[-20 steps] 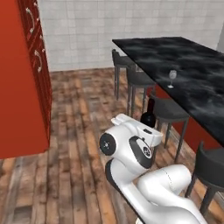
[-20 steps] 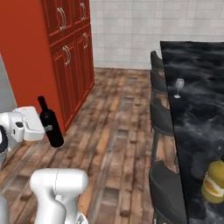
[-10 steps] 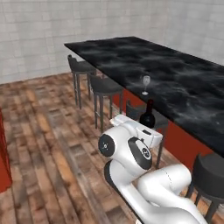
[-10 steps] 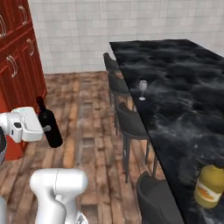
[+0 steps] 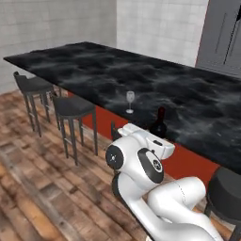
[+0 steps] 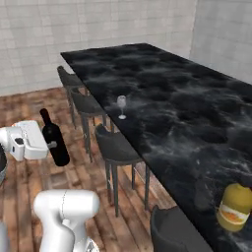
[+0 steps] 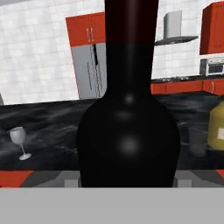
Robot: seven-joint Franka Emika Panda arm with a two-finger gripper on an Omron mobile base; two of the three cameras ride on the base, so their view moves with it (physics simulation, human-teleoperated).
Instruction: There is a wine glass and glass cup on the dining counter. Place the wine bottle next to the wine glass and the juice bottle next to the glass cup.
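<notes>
My base has swung round to face the desk point(image 6: 162, 98). My hand point(image 6: 47, 144) holds the wine bottle point(image 6: 54, 139) upright, off the desk's near edge. The wine glass point(image 6: 121, 106) stands by that edge; the juice bottle point(image 6: 234, 207) probably beside a faint cup.

Base swings round to face the table

The camera turns with the base: the red cabinets leave both base views, the table point(image 6: 162, 98) now stretches across them, and the wine glass point(image 6: 121, 107) and juice bottle point(image 6: 235, 206) appear further left.
</notes>
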